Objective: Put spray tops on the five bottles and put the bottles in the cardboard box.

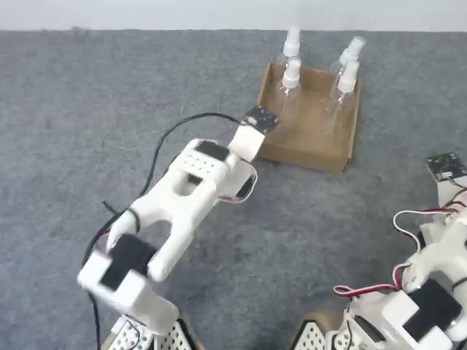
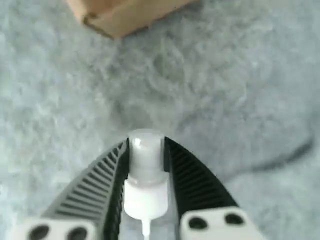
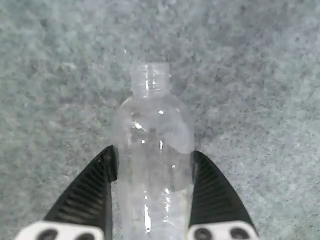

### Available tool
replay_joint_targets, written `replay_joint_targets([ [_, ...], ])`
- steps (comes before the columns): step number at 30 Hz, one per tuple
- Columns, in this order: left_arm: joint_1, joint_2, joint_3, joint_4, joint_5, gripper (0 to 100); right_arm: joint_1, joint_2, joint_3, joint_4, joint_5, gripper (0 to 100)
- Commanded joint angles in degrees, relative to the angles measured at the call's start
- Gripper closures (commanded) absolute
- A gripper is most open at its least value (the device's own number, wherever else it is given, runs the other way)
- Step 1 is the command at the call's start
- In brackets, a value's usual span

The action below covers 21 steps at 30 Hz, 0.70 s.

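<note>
High view: four capped bottles (image 1: 292, 73) stand inside the cardboard box (image 1: 303, 157), so I judge that only one bottle is left. The left arm (image 1: 190, 189) lies stretched over the grey cloth (image 1: 87, 109), its front end just before the near wall of the box. The right arm (image 1: 430, 299) is folded low, well apart from the box.

Left wrist view: the left claw (image 2: 146, 145) is clenched on a white spray top (image 2: 146, 175), whose thin tube points back toward the wrist. A box corner is ahead of the fingertips, apart.

Right wrist view: the right claw (image 3: 153, 155) grasps the fifth bottle (image 3: 150, 120) by its body. The neck is free ahead of the fingertips, probably to receive the top. The bottle is clear, with a threaded, open mouth.
</note>
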<state>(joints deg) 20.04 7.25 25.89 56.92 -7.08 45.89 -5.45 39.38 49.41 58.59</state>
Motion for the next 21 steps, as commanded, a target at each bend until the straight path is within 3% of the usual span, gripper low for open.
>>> replay_joint_targets([
  [1,-1.23,-12.22,6.37,0.35,2.64,99,1.01,1.1,0.26,-0.48,0.7,98.7],
  [11,-9.41,-17.05,14.55,-6.86,10.73,99,-4.79,1.1,0.18,-0.31,0.18,77.8],
  [17,-9.49,-17.05,16.4,-8.88,10.99,98,-9.71,1.01,-3.16,5.58,-5.19,77.4],
  [21,-9.49,-17.05,16.4,-8.97,10.99,91,-12.44,1.01,-8.7,11.56,-8.7,77.4],
])
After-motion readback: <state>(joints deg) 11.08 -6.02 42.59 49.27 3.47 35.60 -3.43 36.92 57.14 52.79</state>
